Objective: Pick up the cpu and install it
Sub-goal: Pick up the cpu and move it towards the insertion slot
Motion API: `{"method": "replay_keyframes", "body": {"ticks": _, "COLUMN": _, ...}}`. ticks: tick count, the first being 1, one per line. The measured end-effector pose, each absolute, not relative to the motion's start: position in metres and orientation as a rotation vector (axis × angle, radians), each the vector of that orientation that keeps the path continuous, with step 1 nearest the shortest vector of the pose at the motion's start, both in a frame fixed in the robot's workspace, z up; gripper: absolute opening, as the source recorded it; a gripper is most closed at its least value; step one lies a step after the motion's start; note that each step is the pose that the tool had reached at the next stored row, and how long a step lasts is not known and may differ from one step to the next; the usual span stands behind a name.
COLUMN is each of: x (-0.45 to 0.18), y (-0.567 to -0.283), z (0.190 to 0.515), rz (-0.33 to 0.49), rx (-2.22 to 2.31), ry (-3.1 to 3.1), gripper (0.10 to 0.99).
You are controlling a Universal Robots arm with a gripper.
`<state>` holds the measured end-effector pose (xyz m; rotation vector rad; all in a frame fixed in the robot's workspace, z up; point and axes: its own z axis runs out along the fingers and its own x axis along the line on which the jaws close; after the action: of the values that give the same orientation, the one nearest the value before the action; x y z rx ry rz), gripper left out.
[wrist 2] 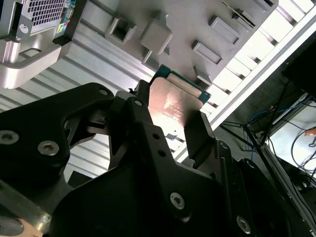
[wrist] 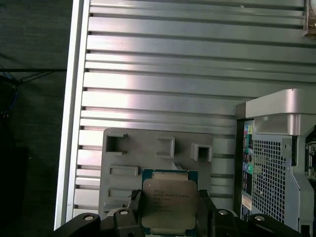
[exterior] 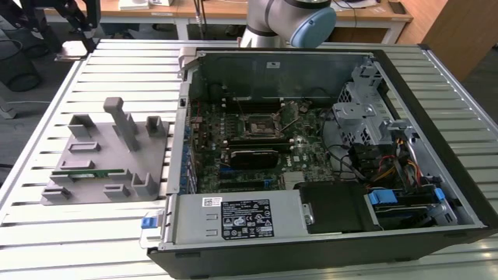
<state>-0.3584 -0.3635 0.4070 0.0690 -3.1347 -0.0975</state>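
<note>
Fingers (wrist: 205,205) are clamped on two opposite edges of the cpu (wrist: 170,203) — likely so its faces are spared — above the grey holder (exterior: 101,175) at the exterior view's left

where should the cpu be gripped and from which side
Take the cpu by two opposite edges, coming square onto its metal lid. It is a thin flat square, so only the rim offers purchase. In the first wrist view the gripper pinches it that way, one finger on each side.

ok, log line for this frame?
gripper: shut on cpu | cpu: held above grey fixture tray | computer case: open, beside tray
</note>
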Motion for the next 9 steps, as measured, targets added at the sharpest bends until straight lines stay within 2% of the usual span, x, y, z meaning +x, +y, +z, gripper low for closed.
{"method": "replay_keyframes", "body": {"ticks": 9, "x": -0.3548, "y": -0.3621, "z": 0.4070, "rz": -0.097, "rx": 0.069, "ry": -3.135, "gripper": 0.529}}
